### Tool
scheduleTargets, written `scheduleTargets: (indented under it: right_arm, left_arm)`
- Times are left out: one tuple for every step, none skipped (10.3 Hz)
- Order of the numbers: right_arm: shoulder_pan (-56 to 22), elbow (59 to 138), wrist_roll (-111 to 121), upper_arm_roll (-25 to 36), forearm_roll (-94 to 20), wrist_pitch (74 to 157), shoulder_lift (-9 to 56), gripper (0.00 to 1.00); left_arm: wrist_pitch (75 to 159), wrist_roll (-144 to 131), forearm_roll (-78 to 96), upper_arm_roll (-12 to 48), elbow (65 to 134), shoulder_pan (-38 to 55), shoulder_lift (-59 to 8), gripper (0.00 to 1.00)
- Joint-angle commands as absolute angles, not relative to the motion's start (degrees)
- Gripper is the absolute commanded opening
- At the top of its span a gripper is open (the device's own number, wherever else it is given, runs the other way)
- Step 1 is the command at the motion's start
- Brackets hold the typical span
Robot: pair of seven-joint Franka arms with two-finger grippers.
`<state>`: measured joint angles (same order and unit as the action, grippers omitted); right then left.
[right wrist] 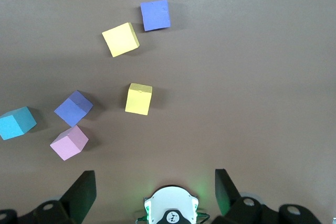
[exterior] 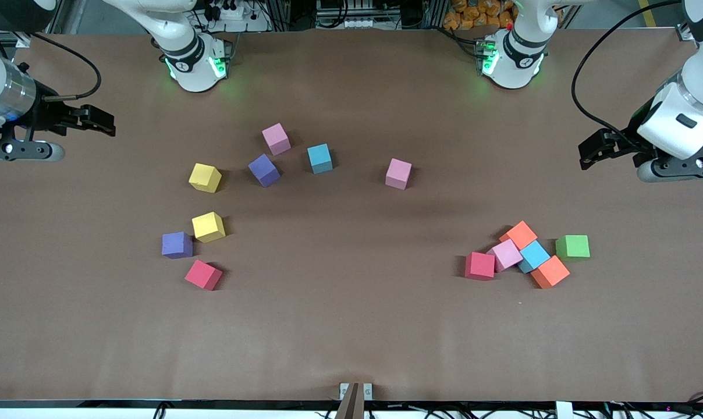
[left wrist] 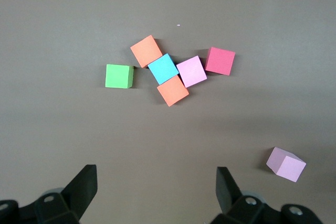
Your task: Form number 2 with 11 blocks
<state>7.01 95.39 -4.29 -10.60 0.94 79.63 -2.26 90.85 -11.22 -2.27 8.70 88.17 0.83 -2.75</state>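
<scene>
- Front view shows you the blocks (exterior: 276,138) lying loose in two groups on the worktop (exterior: 351,337), no number 2 formed.
- Your left pincer (exterior: 587,152) hangs with fingers spread and empty at its own end of the worktop.
- Your right pincer (exterior: 104,123) waits likewise, spread and empty, at its end.

Both arms parked, waiting, none reaching in. Right arm rises from base, loops out over right arm's end of table; wrist roughly level, right gripper (exterior: 104,123) hanging in air above bare tabletop there, fingers spread wide, nothing between them. Left arm mirrors it at left arm's end; left gripper (exterior: 590,154) up over table edge region, fingers (left wrist: 84,184) wide apart, empty. Both wrists turned so fingers point down at table. No contact with anything.
</scene>
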Motion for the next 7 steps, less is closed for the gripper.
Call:
scheduleTargets:
  right_arm:
    - [7.9, 94.0, -5.0, -11.4, 0.3, 78.7, -1.8, 1.00]
    - [7.9, 94.0, -5.1, -11.4, 0.3, 78.6, -1.8, 1.00]
    - [7.9, 94.0, -5.1, -11.4, 0.3, 78.6, -1.8, 1.00]
    - [7.9, 94.0, -5.1, -11.4, 0.2, 78.6, -1.9, 1.00]
    - [7.5, 94.0, -5.8, -11.5, 0.2, 78.6, -2.0, 1.00]
    - [6.3, 94.0, -8.3, -11.5, 0.2, 78.3, -2.2, 1.00]
    - [6.0, 94.0, -9.1, -11.5, 0.1, 78.3, -2.2, 1.00]
  left_arm:
    - [89.7, -10.3, -2.9, 8.7, 88.0, 0.9, -1.7, 1.00]
    - [89.0, -10.3, -3.2, 8.7, 87.2, 0.9, -1.8, 1.00]
    - [88.6, -10.3, -3.3, 8.9, 86.9, 1.0, -2.0, 1.00]
    - [88.6, -10.5, -2.7, 8.9, 87.0, 1.4, -2.3, 1.00]
    - [88.6, -11.1, -2.6, 9.1, 87.4, 2.3, -3.2, 1.00]
    - [88.6, -13.2, -2.4, 9.4, 87.9, 5.7, -4.8, 1.00]
    - [88.8, -21.5, -2.2, 9.5, 87.9, 9.5, -7.2, 1.00]
